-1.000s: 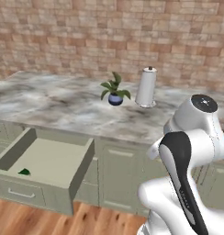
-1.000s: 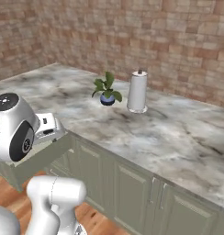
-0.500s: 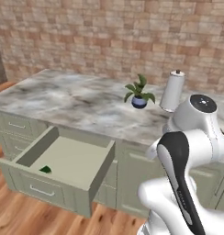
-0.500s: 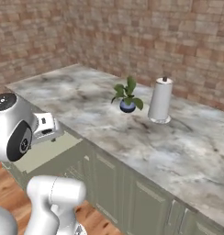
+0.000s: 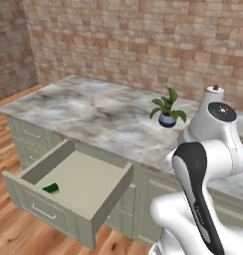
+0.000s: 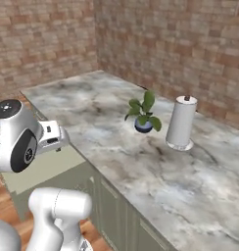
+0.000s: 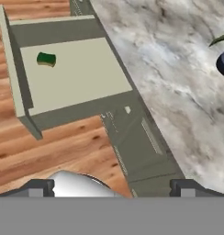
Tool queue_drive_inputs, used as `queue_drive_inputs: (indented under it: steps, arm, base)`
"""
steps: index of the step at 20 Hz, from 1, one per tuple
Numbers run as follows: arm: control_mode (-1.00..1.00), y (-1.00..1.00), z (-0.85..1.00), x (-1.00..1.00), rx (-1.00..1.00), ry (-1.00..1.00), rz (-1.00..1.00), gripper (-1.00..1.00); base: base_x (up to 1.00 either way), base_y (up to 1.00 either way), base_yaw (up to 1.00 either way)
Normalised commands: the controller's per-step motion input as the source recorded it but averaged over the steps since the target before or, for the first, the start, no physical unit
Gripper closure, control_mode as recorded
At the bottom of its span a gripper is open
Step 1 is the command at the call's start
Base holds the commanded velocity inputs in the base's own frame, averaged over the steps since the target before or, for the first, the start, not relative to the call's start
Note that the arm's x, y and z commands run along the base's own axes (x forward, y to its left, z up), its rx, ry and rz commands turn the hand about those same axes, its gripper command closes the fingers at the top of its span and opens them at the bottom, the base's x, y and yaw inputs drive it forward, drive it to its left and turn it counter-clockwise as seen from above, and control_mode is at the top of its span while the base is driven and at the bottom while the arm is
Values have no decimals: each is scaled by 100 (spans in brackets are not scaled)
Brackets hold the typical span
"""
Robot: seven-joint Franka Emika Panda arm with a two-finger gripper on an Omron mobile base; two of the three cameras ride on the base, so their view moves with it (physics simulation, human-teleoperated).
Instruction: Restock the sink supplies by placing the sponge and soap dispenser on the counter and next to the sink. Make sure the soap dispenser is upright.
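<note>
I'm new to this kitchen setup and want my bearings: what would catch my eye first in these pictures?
Probably the open drawer pulled out of the sage-green cabinets below the marble top, with the small green sponge lying alone on its floor near the front. Next, the potted plant and the white paper towel roll standing side by side on the marble. The open gripper looks down at the drawer from well above.

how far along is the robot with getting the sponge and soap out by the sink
Early. Done: the drawer stands open. In hand: nothing; the gripper is open, above the floor beside the drawer. Left: the sponge lies in the drawer; I can't see the soap dispenser or sink here.
</note>
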Motion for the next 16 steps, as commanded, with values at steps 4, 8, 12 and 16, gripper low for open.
queue_drive_inputs:
  steps: [4,8,12,16]
  arm:
    - [100,0,0,0,0,0,0,-100]
    - [100,0,0,0,0,0,0,-100]
    - [100,0,0,0,0,0,0,-100]
    - [100,0,0,0,0,0,0,-100]
  base:
    - [15,-1,39]
    - [19,0,42]
    - [55,0,48]
    - [38,0,48]
